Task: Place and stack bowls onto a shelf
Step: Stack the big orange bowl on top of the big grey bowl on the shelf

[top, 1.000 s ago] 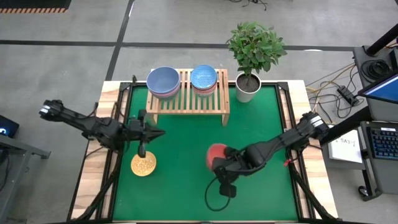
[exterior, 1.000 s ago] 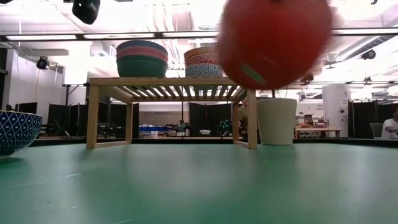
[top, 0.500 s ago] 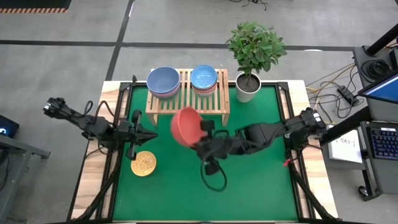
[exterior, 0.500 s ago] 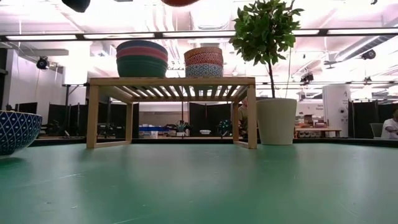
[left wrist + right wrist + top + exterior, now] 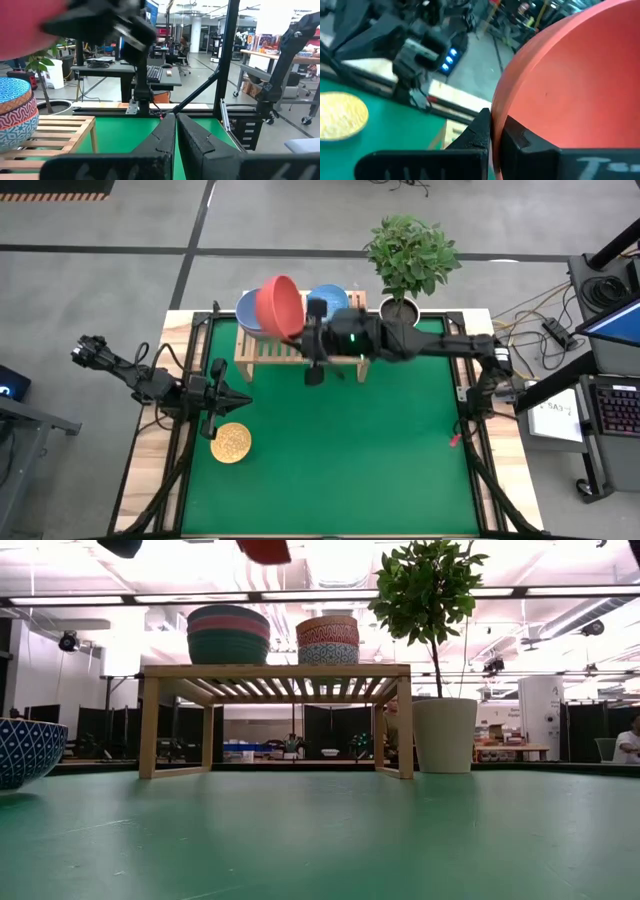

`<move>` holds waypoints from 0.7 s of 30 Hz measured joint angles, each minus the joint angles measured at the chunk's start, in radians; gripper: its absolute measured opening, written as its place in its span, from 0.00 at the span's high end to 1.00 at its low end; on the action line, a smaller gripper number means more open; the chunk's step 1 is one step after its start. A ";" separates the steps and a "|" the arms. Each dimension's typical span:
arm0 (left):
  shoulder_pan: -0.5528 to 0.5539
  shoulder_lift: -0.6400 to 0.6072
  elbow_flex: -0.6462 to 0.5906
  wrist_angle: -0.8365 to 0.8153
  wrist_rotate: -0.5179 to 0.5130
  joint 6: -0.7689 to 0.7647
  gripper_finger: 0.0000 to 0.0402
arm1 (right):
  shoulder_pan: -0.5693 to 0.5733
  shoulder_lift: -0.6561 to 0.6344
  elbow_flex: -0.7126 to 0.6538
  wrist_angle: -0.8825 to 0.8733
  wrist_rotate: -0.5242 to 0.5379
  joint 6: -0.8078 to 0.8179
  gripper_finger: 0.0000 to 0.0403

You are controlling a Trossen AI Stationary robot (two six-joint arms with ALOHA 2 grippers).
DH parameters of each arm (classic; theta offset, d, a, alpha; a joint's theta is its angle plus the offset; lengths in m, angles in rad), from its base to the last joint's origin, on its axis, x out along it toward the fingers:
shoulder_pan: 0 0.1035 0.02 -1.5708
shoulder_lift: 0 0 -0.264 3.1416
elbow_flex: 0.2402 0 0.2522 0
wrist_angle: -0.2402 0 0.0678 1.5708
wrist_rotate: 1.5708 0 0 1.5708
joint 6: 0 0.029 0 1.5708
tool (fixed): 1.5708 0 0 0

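My right gripper (image 5: 306, 322) is shut on a red bowl (image 5: 279, 307), carried high over the left half of the light-wood shelf (image 5: 300, 343). Only the bowl's underside (image 5: 265, 549) shows at the top of the low view. On the shelf's slatted top stand a stack of larger bowls (image 5: 228, 634) and a stack of smaller patterned bowls (image 5: 328, 640). A yellow bowl (image 5: 230, 443) rests on the green mat at near left. A blue-white bowl (image 5: 24, 750) sits at the left edge of the low view. My left gripper (image 5: 248, 395) hovers shut above the yellow bowl. My right gripper pinches the red bowl's rim (image 5: 494, 116), with one finger on each side of the wall. The fingers come about level from the table's right side. The bowl stands tipped on edge, lifted clear above the shelf and the stacked bowls.
A leafy plant (image 5: 411, 252) in a white pot (image 5: 398, 321) stands just right of the shelf. The green mat (image 5: 380, 460) lies open at the middle and right. Wooden table borders and arm frames run along both sides.
My right gripper has swung up and toward the far edge and the left, carrying the red bowl from above the mat's middle to over the shelf. Its wrist has rolled, turning the bowl onto its edge. My left gripper has drawn back slightly toward the left edge.
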 joint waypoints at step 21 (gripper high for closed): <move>0.000 0.000 0.000 -0.007 -0.002 0.004 1.00 | -0.241 0.145 -0.001 0.150 -0.243 0.124 0.98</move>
